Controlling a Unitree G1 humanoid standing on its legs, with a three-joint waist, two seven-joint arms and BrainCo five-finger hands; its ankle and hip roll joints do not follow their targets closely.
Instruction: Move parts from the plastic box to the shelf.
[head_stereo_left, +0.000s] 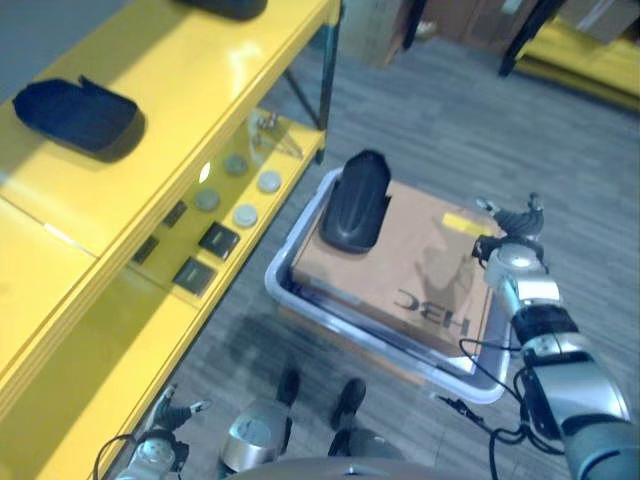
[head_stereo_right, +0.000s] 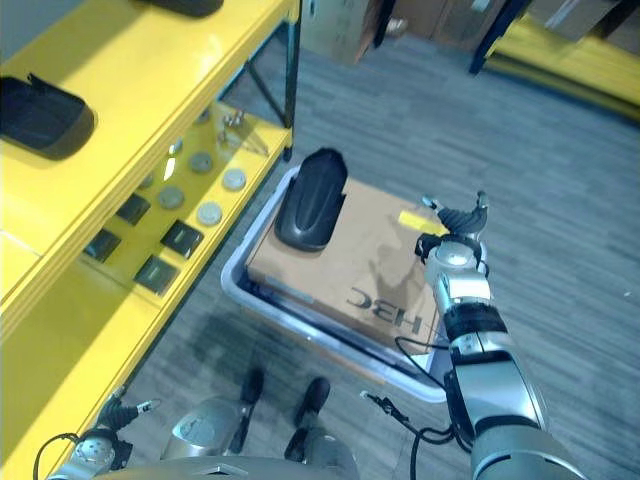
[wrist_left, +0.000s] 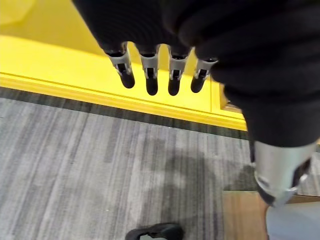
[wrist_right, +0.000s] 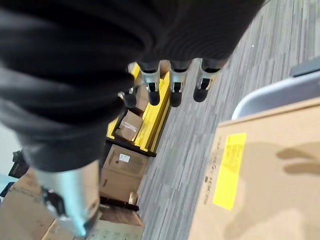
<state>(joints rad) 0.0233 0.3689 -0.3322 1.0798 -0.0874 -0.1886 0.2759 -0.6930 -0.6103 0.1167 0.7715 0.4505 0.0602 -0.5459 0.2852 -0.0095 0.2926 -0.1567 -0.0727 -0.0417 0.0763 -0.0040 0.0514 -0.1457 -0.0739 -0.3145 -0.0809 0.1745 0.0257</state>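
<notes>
Plastic box (head_stereo_left: 283, 262): pale grey, set on a cardboard box just beside the yellow shelf (head_stereo_left: 150, 190). A flat cardboard carton (head_stereo_left: 410, 270) with a yellow label (wrist_right: 229, 170) is laid across it, covering most of the opening.

Black part (head_stereo_left: 355, 200): an elongated, curved moulding, rested on the carton's corner nearest the shelf, untouched by either hand.

Second black part (head_stereo_left: 75, 115): laid on the shelf's top level, well apart from the box. The edge of another dark part (head_stereo_left: 225, 8) is seen farther along the same level.

Lower shelf level: round grey discs (head_stereo_left: 240, 195) and small black square pieces (head_stereo_left: 205, 255) are set out in rows.

Right hand (head_stereo_left: 512, 232): held above the carton's far corner by the yellow label; fingers (wrist_right: 172, 85) are extended and relaxed, nothing is grasped.

Left hand (wrist_left: 160, 75): held low beside the shelf front, above the floor; fingers are straight and apart, nothing is held.

Stacked cardboard boxes (wrist_right: 125, 165) are seen in the background beside another yellow rack.
</notes>
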